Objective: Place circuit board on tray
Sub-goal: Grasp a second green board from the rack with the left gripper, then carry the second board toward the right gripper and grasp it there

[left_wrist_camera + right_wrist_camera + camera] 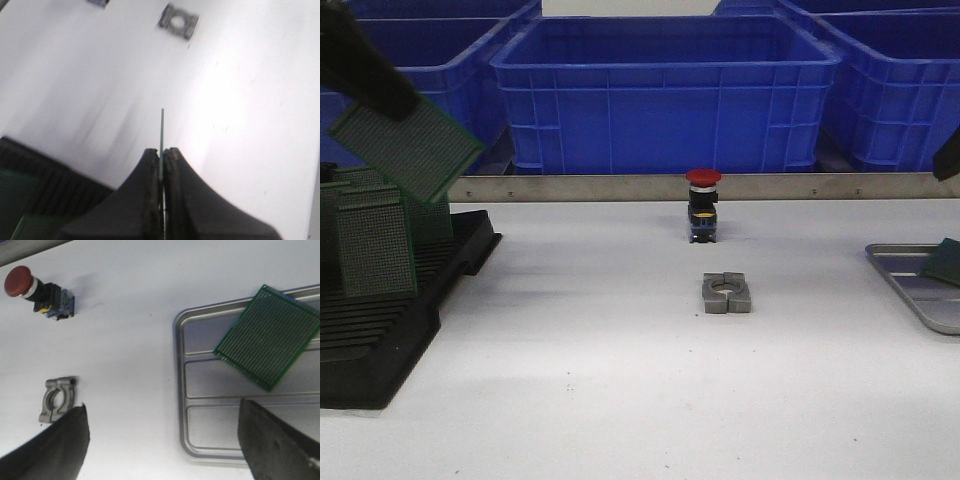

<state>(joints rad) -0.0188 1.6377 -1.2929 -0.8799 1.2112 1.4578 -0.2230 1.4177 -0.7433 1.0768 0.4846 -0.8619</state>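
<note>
Above the black rack (380, 320) at table left, left gripper (161, 165) is clamped on a circuit board (408, 148) — held tilted in the air, seen edge-on between the fingers from its wrist. Right gripper (162, 440) is spread wide, empty, over the tray (210, 385) at table right — 1 more board (269, 336) already lies there, angled across the rim. Red button switch (703, 205) and grey clamp block (726, 294) sit mid-table.
</note>
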